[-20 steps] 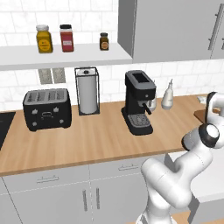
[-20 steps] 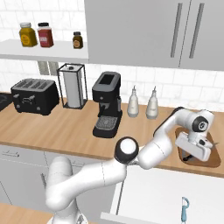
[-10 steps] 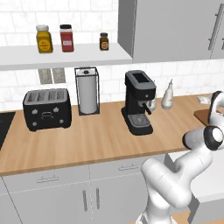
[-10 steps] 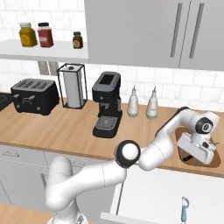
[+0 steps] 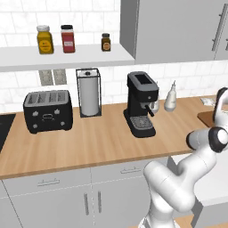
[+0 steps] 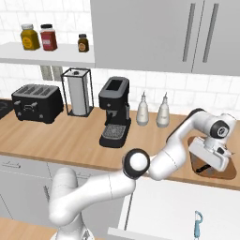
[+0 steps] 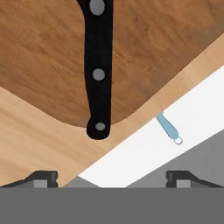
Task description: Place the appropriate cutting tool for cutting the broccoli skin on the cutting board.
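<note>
A knife with a black riveted handle [image 7: 98,74] lies on the reddish-brown cutting board [image 7: 39,65]. The handle's end reaches just past the board's rounded corner onto the pale counter. My gripper [image 7: 111,177] hovers right over the knife, open, its fingertips [image 7: 41,177] wide apart and clear of the handle. From the right base, the gripper [image 6: 212,161] hangs low over the cutting board [image 6: 230,169] with the knife [image 6: 203,168] beneath it. A light blue peeler [image 7: 169,130] lies on the white surface below the counter edge. The broccoli is out of view.
Two pale bottles [image 6: 162,111] stand at the wall just left of the board. A black coffee machine [image 6: 114,112], a paper towel holder [image 6: 77,92] and a toaster [image 6: 37,103] stand further left. The peeler [image 6: 198,224] lies low at the right.
My jaws are open wide above the knife, which rests on the board. The hand has shifted slightly to the right.
</note>
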